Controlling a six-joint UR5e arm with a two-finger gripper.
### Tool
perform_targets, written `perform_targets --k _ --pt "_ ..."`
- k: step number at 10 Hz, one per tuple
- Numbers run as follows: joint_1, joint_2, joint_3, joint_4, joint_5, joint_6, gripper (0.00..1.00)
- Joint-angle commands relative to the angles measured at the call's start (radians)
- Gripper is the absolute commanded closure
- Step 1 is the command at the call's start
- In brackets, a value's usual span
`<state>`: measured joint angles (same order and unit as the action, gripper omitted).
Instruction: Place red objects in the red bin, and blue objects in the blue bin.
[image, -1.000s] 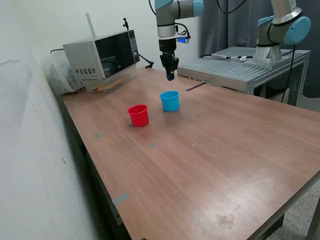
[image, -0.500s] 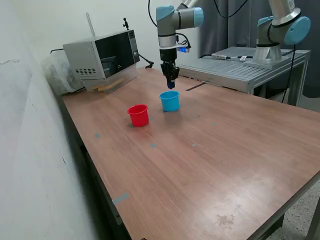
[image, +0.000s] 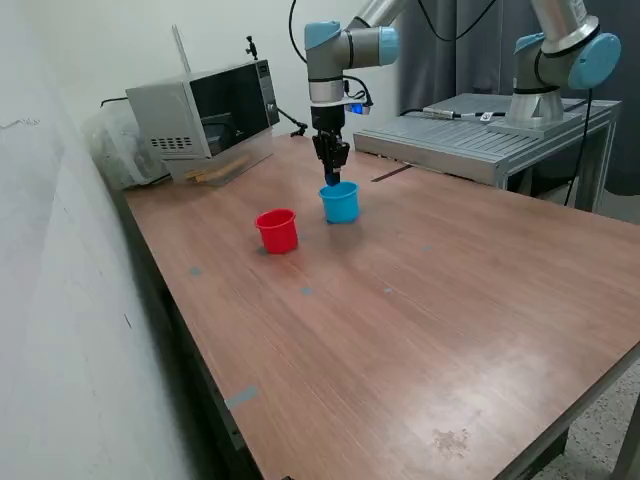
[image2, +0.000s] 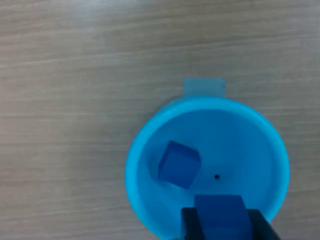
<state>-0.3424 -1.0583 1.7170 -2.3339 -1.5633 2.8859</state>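
Exterior view: gripper (image: 331, 176) poised just above blue bin (image: 340, 202), red bin (image: 277, 230) beside it on wooden table (image: 420, 300); jaws too small to judge here.

Wrist view: fingers (image2: 192, 224) pinching a blue cube (image2: 220, 211) over blue bin (image2: 150, 145), second blue cube (image2: 179, 164) already inside. Risk: off-centre release near rim, cube bouncing out. Fingertips cropped; red cubes nowhere visible.

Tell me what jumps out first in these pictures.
The gripper hangs right over the light blue cup, shut on a dark blue cube at the cup's rim. The wrist view shows a second dark blue cube already lying tilted inside that cup. The red cup stands just to the exterior view's left of it on the wooden table.
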Motion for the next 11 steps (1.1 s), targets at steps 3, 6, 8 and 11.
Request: perform_targets --k 3,6,8,11 --pt "-0.007 0.008 -0.005 -0.002 -0.001 -0.004 0.00" --pt "-0.007 0.004 -0.005 -0.001 -0.004 -0.004 0.00" --pt "-0.006 -0.011 -0.002 0.007 -0.007 0.001 0.00" --pt "0.032 -0.299 0.056 0.186 -0.007 0.010 0.00"
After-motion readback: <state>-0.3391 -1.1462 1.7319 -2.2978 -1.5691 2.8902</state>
